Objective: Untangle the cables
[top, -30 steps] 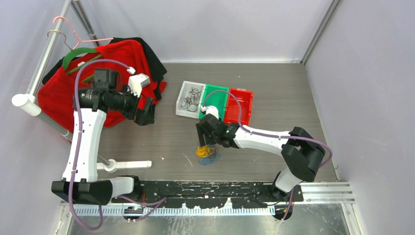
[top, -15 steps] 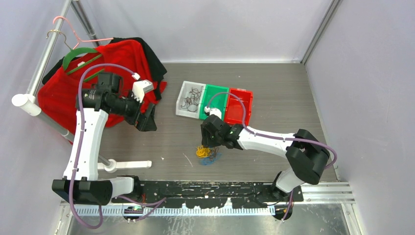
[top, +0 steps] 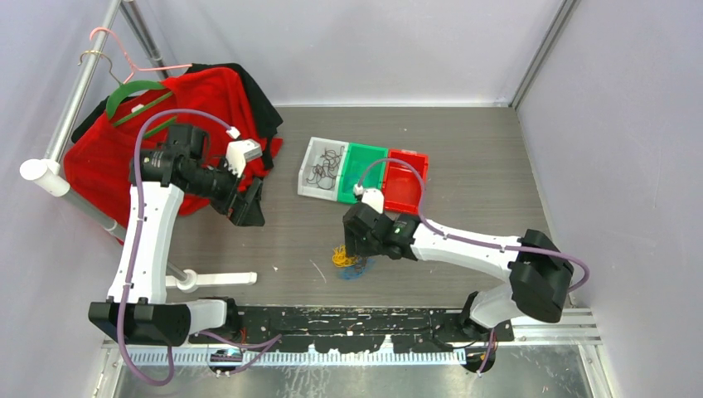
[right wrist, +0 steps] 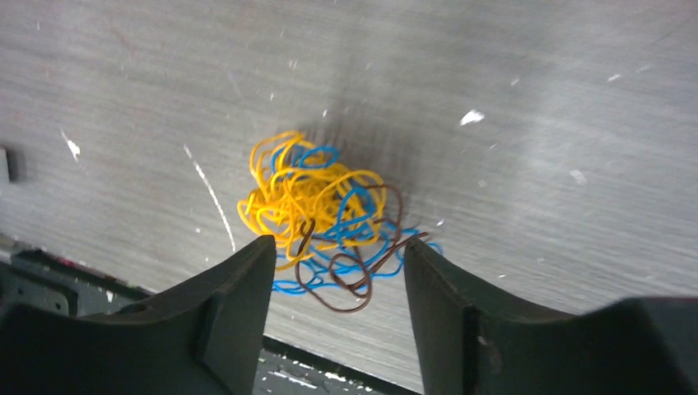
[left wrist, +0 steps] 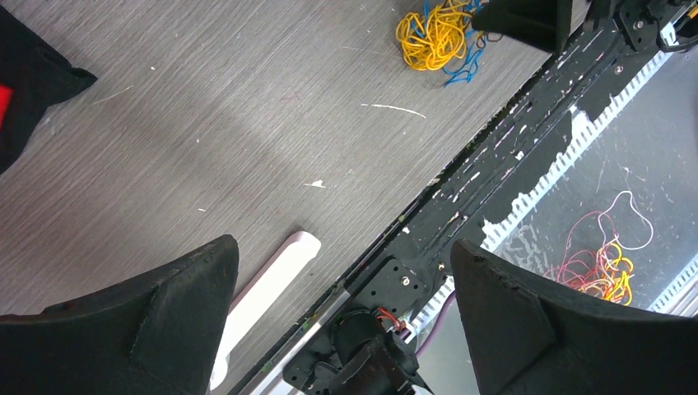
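top external: high above the near side, looking down on the whole table (top: 481, 149) | left wrist: raised, far off, angled down at the near edge | right wrist: close, steeply down | shared by all: the cables (right wrist: 329, 214)

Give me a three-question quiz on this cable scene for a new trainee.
1. True or false: the cables lie stretched out straight, each apart from the others.
2. Their colours are: A) yellow, blue and brown; B) red, green and white; C) all purple.
3. Which gripper hangs directly over them with its jaws apart?
Key: 1 false, they are bunched in one heap on the table; 2 A; 3 the right gripper.
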